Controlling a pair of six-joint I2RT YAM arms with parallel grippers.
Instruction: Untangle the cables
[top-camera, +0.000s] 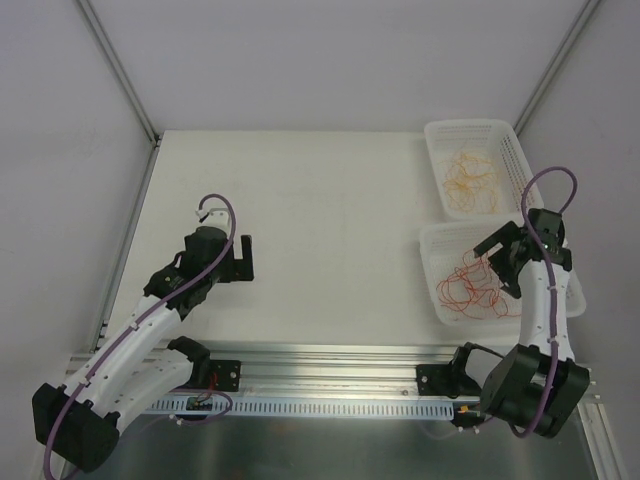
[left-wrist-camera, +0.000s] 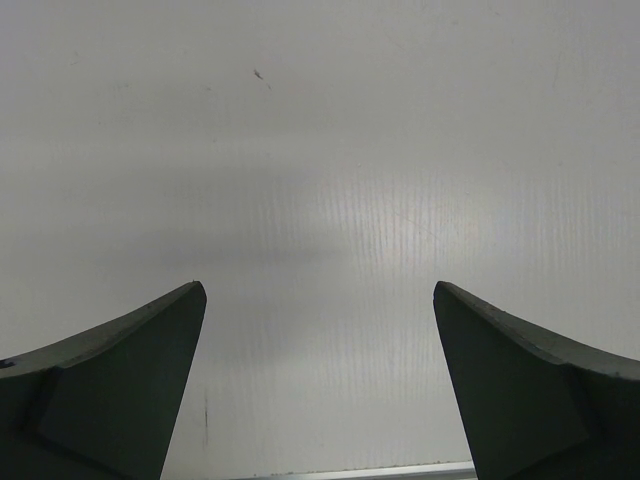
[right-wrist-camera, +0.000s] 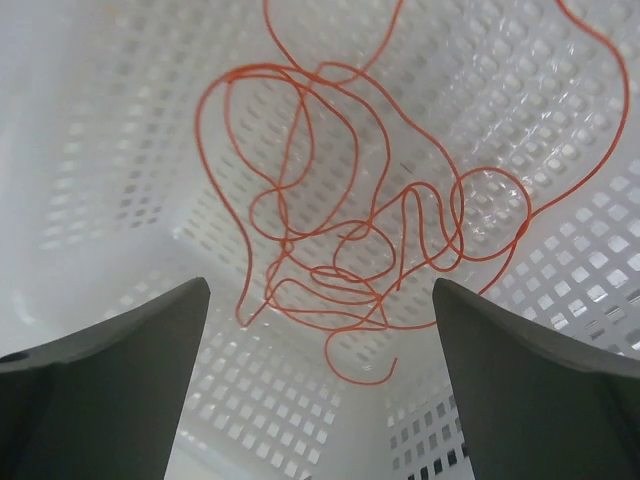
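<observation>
A tangle of thin red-orange cables (top-camera: 472, 290) lies in the near white basket (top-camera: 432, 300) at the right. Paler yellow-orange cables (top-camera: 470, 180) lie in the far white basket (top-camera: 440, 135). My right gripper (top-camera: 497, 262) hangs over the near basket, open and empty. In the right wrist view the red-orange cables (right-wrist-camera: 345, 260) curl on the perforated floor just ahead of the right gripper (right-wrist-camera: 320, 330), not touching its fingers. My left gripper (top-camera: 240, 258) is open and empty over the bare white table; in the left wrist view, between the gripper's (left-wrist-camera: 320, 325) fingers, only table shows.
The two baskets stand one behind the other at the table's right edge. An aluminium rail (top-camera: 330, 355) runs along the near edge between the arm bases. Grey walls close in the table on the left, back and right.
</observation>
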